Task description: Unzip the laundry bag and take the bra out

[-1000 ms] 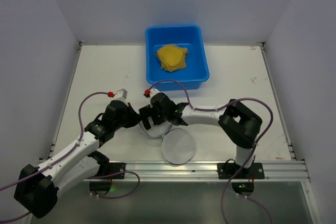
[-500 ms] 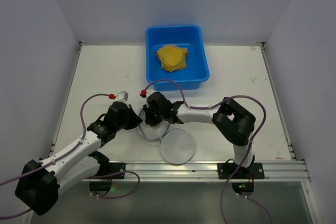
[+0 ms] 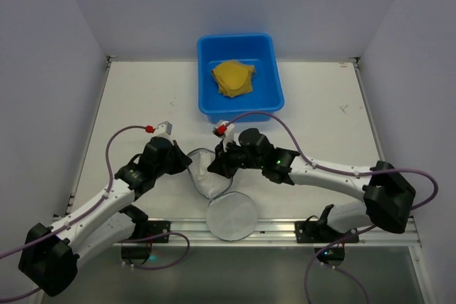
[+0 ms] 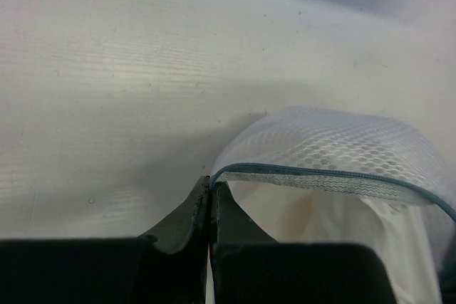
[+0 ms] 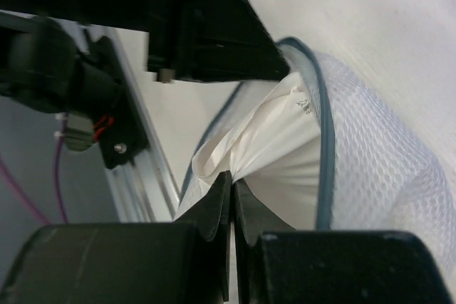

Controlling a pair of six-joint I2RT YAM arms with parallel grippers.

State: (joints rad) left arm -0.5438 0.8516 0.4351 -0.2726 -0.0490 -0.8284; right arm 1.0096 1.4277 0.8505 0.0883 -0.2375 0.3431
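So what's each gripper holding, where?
Left gripper pinches the white mesh drum bag at its dark zip rim; right gripper pinches the white bra inside.

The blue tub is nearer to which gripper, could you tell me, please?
Right. The right gripper, pinching the bra, lies just nearside of the tub; the left gripper, pinching the bag's rim, lies farther out to the tub's left.

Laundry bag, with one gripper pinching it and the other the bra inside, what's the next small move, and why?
Probably keep the right gripper shut and lift the bra out. The laundry bag already gapes unzipped, the white bra shows inside, and a yellow cloth lies in the blue tub. The left gripper holds the zip rim, and the bra is still left to pull out.
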